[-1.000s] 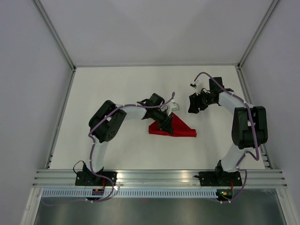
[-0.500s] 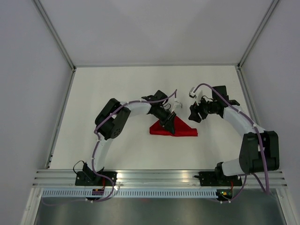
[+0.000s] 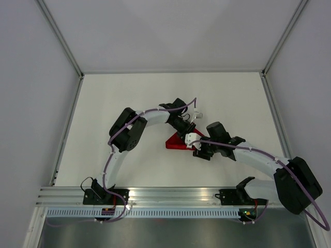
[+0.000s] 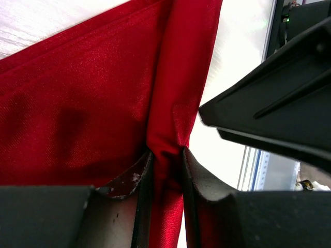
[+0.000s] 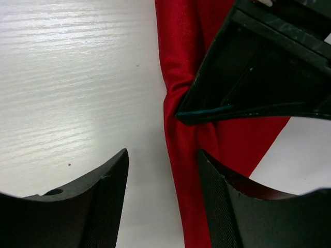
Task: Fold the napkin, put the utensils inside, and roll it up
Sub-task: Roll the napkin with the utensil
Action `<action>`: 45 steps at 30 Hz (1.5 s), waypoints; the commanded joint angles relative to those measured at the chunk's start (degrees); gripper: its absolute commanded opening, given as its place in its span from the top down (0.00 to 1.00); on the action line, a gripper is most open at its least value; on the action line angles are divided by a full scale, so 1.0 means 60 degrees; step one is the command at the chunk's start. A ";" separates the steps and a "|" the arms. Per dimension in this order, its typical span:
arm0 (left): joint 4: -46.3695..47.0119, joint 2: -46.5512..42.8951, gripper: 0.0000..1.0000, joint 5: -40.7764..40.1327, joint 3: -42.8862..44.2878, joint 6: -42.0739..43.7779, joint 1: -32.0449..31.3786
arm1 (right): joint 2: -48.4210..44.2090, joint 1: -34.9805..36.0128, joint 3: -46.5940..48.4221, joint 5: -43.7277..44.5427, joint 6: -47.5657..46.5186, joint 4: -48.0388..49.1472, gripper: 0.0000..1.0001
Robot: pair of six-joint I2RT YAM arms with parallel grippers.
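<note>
1. Presently, nearest the bases, the right arm [image 3: 258,157] lies stretched low across the table [image 3: 103,129]. A second ago it stood folded at the far right, its gripper close to the cloth; it has since swung inward to the centre.
2. The right gripper [image 3: 200,151] now sits at the near edge of the napkin [image 3: 173,143]. Its jaws are spread, a little narrower than a second ago, and clamp nothing.
3. The napkin lies mid-table as a folded triangle, in the same place as before. The two arms now cover most of it from above.
4. Just beyond, the left gripper [image 3: 185,135] stays pressed together on a raised ridge of the cloth. Its fingers have barely moved.
5. Judgement: the roll is in progress, and the right gripper has come in to take a second hold beside the left.
6. The left wrist view alone shows the pinch, with the ridge squeezed between both fingers [image 4: 129,181]. The top view hides this.
7. The right wrist view alone shows the ridge running between the spread fingers [image 5: 106,199], close against one of them, and not yet gripped.
8. The utensils appear in no view. Whether they lie inside the fold cannot be told.
</note>
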 commanded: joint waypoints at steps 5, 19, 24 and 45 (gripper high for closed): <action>-0.0966 0.0931 0.98 -0.0873 0.0186 -0.0065 -0.0038 | 0.0670 0.0989 -0.0467 0.1949 -0.0327 0.1989 0.41; -0.1406 0.0888 0.79 0.0138 0.0377 0.0037 0.0211 | 0.1638 0.1312 -0.0600 0.2451 -0.0547 0.2577 0.74; -0.0998 0.0332 0.60 -0.0023 0.0581 -0.0386 0.0284 | 0.1741 0.1312 -0.0425 0.2084 -0.0445 0.1904 0.84; 0.4349 -0.4852 0.57 -0.3830 -0.2960 -0.3524 0.2130 | 0.4903 -0.1352 0.3748 -0.2265 -0.2214 -0.3689 0.91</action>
